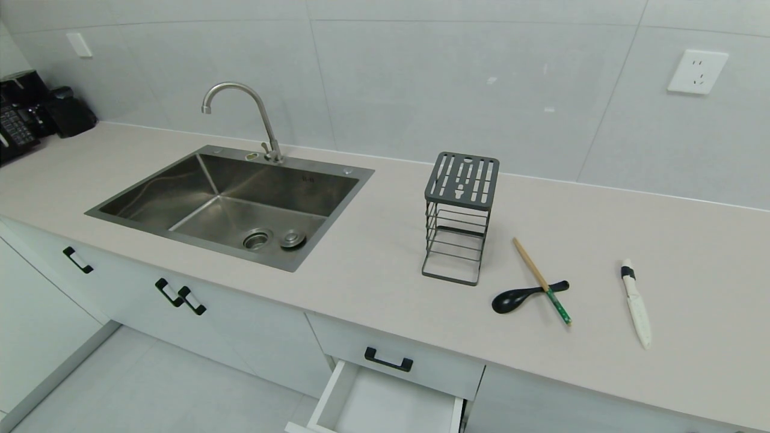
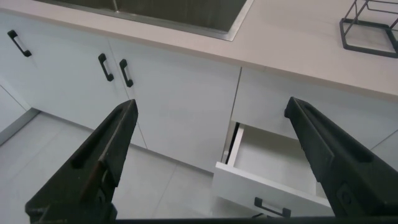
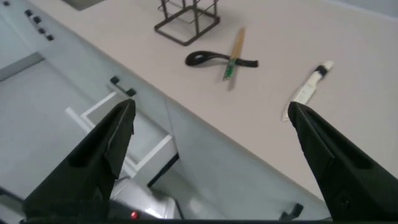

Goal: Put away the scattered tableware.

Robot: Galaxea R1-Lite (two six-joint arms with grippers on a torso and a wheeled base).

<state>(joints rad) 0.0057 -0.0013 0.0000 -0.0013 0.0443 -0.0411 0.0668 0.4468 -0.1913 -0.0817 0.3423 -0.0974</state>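
While both pincers hang out in front of the cabinets, nothing is in either.

L pincer [image 2: 210, 109]: fingers spread wide, gap bare. Ahead of it, below the counter [image 1: 373, 270] edge, a white drawer [image 2: 273, 174] stands pulled open. Sink [image 1: 337, 210] is set in the counter farther ahead.

R pincer [image 3: 210, 109]: also wide open, no grip on anything. All tableware lies on the counter ahead of it, well apart from its fingertips.
- black spoon [image 3: 208, 59]: flat on the counter, nearest item to the wire rack [image 1: 460, 216], not touching it.
- chopstick [image 3: 233, 53]: wood w/ green end, lying across the spoon's handle.
- white knife [image 3: 308, 90]: flat, by itself, apart from spoon + chopstick on the side away from the rack.

Rack upright, slotted top plate; nothing is inside.
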